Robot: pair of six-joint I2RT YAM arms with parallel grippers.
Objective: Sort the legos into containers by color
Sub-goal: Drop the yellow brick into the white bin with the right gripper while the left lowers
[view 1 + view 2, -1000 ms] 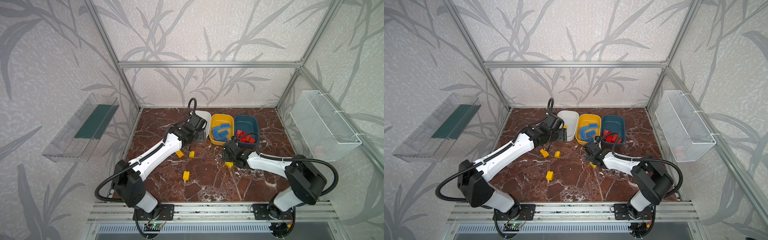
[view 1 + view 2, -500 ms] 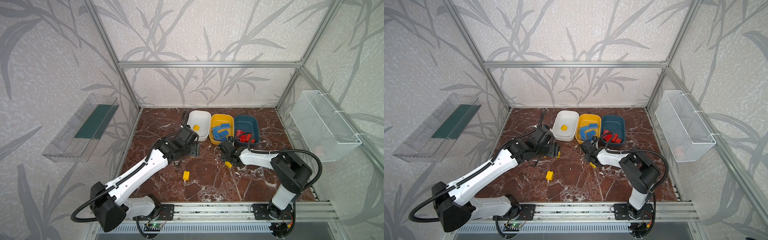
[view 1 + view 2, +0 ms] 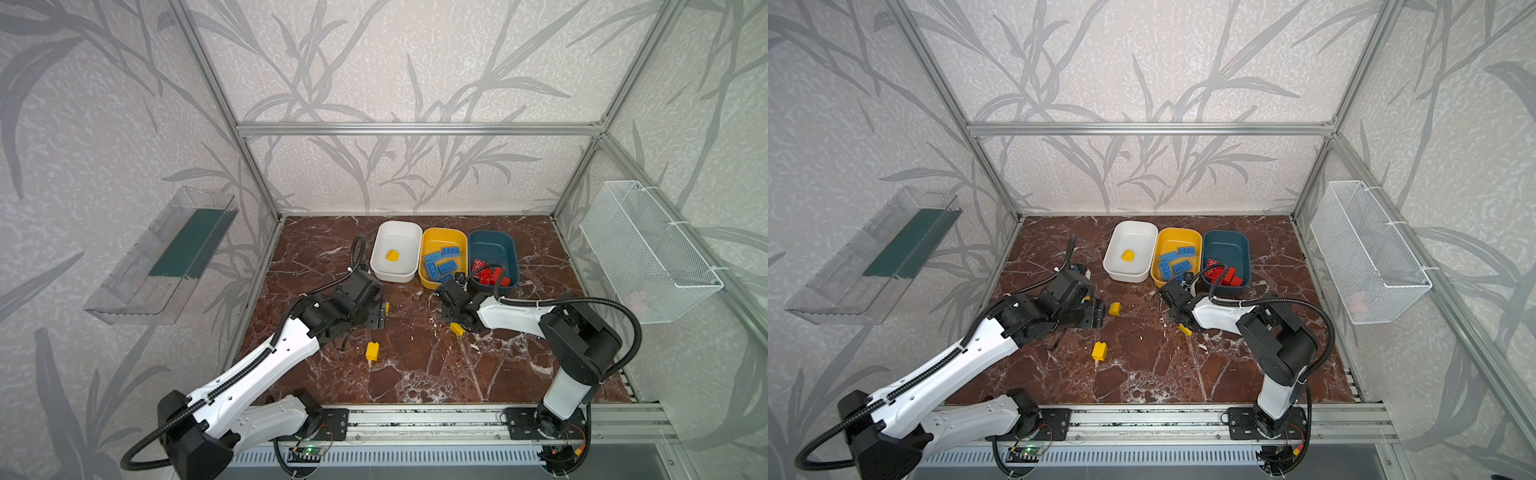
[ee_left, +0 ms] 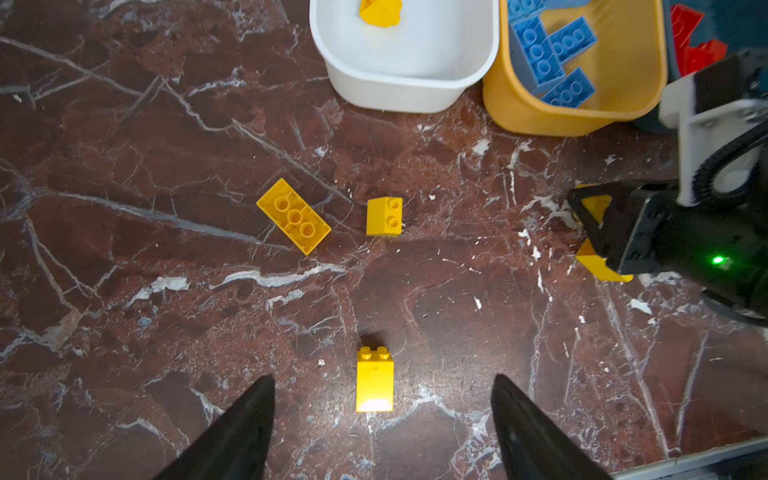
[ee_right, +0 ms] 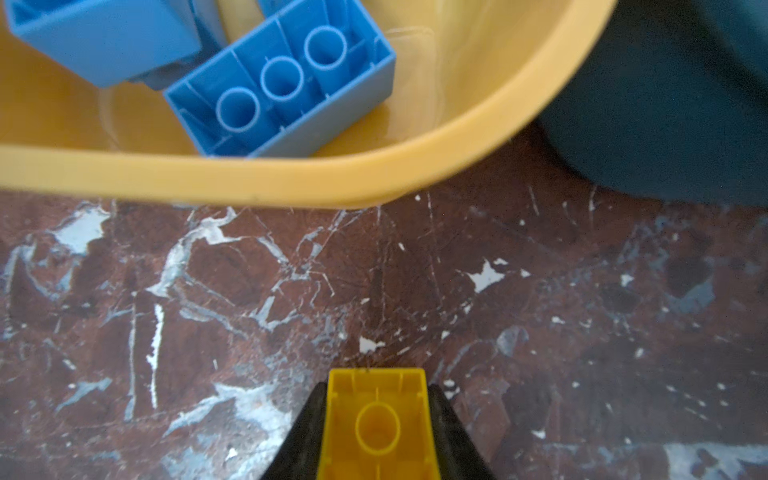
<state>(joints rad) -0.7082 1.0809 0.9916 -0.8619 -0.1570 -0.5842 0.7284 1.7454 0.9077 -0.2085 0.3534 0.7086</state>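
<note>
The right gripper point(image 3: 454, 323) pinches a yellow brick point(image 5: 377, 428) just near the yellow tub point(image 5: 291, 183) while the left gripper point(image 4: 382, 377) gapes wide over a second yellow brick point(image 4: 375, 384), so reaching left to the white tub point(image 3: 390, 277) could clip that arm.

The yellow brick point(image 5: 376, 415) between the right fingers point(image 5: 303, 436), just short of the yellow tub point(image 5: 291, 178), is cut off by the right wrist view's edge. The dark tub point(image 5: 665, 104) beside the yellow tub is blurred. A pink thing point(image 3: 636, 297) in the wire basket point(image 3: 648, 249) is too faint to tell.
</note>
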